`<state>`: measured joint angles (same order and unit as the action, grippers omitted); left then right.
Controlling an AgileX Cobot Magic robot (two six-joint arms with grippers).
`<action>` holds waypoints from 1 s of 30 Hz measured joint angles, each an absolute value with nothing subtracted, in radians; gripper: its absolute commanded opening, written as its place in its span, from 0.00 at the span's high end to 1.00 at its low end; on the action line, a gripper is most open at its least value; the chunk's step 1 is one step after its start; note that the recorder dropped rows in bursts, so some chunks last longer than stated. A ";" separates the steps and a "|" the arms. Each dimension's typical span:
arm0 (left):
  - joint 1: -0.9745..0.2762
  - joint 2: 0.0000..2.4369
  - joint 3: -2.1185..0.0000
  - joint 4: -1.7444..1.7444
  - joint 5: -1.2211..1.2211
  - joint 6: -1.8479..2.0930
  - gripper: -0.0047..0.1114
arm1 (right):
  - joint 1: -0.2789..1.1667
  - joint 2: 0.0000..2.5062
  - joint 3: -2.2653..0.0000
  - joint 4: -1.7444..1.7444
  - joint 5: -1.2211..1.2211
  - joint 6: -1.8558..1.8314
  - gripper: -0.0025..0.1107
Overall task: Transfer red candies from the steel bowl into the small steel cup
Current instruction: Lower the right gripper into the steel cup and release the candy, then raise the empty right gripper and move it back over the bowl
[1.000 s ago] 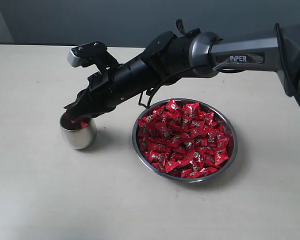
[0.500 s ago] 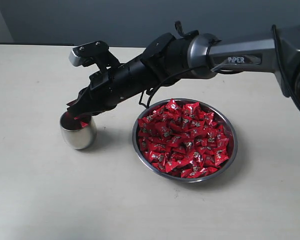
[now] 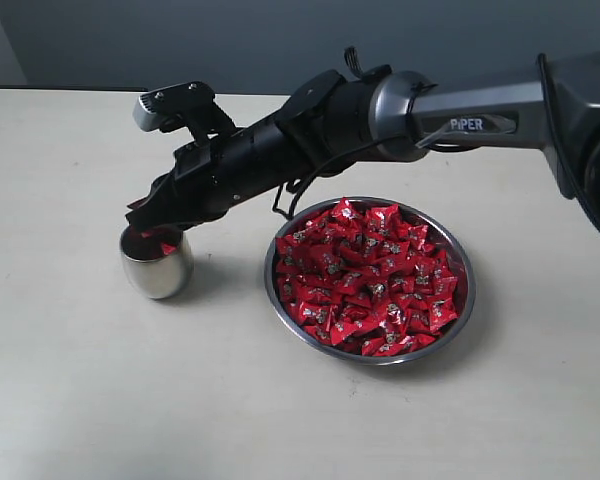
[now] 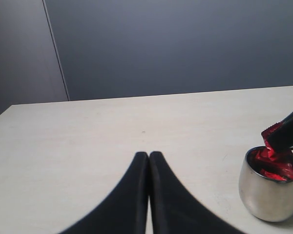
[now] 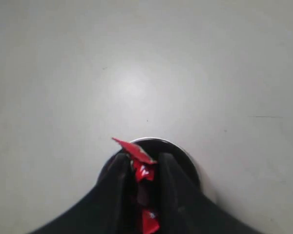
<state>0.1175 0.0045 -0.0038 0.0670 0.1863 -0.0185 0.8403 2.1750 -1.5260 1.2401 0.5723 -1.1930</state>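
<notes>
The steel bowl [image 3: 369,359] sits right of centre on the table, heaped with red candies [image 3: 370,275]. Left of it stands the small steel cup [image 3: 158,268], with red candies showing inside [image 4: 273,168]. My right gripper [image 3: 150,228] reaches across and hangs just over the cup's mouth, shut on a red candy [image 5: 136,153] pinched between its fingers [image 5: 144,163]. The cup's rim [image 5: 185,153] shows behind those fingers. My left gripper [image 4: 149,155] is shut and empty, high over the bare table to one side of the cup [image 4: 268,195]. It does not show in the exterior view.
The table [image 3: 100,400] is a plain beige surface with a dark wall behind its far edge. The right arm [image 3: 460,110] stretches over the bowl's back rim from the right.
The right gripper has stayed at the same height over the cup, still pinching the candy. Bowl and cup have not moved.
</notes>
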 measured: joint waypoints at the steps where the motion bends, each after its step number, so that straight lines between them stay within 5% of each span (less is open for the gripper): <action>1: 0.118 0.004 -0.004 0.067 0.186 -0.019 0.96 | 0.841 2.175 -1.526 1.240 0.572 -1.193 0.85; 5: 0.118 0.004 -0.004 0.067 0.186 -0.019 0.96 | 0.841 2.175 -1.526 1.240 0.572 -1.193 0.63; 7: 0.118 0.004 -0.004 0.067 0.186 -0.019 0.96 | 0.841 2.175 -1.526 1.240 0.572 -1.193 0.60; 19: 0.118 0.004 -0.004 0.067 0.186 -0.019 0.96 | 0.841 2.175 -1.526 1.236 0.580 -1.193 0.61; 30: 0.118 0.004 -0.004 0.067 0.186 -0.019 0.96 | 0.841 2.026 -1.526 0.959 0.572 -1.057 0.73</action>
<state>0.1175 0.0045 -0.0038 0.0670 0.1863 -0.0185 0.8414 2.0264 -1.5260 0.9590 0.5716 -1.0570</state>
